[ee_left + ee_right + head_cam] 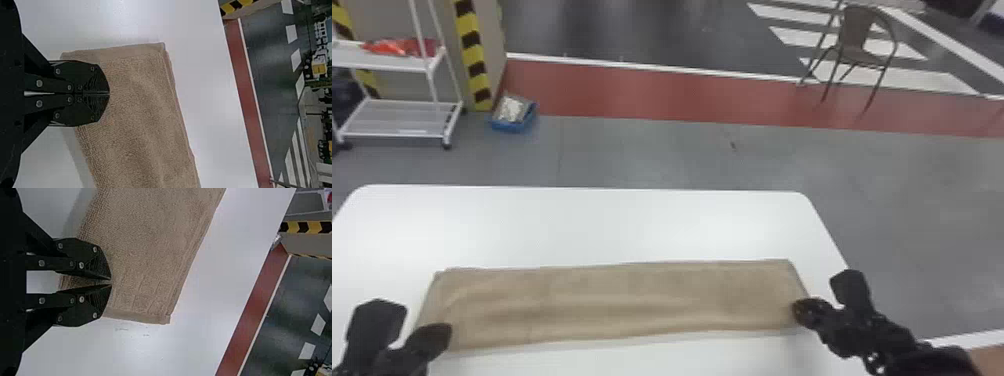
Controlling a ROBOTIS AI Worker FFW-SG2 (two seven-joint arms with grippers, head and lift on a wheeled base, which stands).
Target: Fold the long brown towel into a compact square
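Head view: high, facing forward-down over white round-cornered table (612, 225)
Wrist views: close above table's left and right, facing forward-down
Red floor strip (657, 95): beyond table, shared by all

Grey floor (907, 225), red band (657, 97) | white table (582, 220) | wheeled white rack (392, 62), left | chair (862, 56), right | yellow-black stripes (473, 65)

The brown terry towel (612, 302) lies flat as a long, layered strip, lightly wrinkled, stretching crosswise from the lower left to the lower right of the head view.
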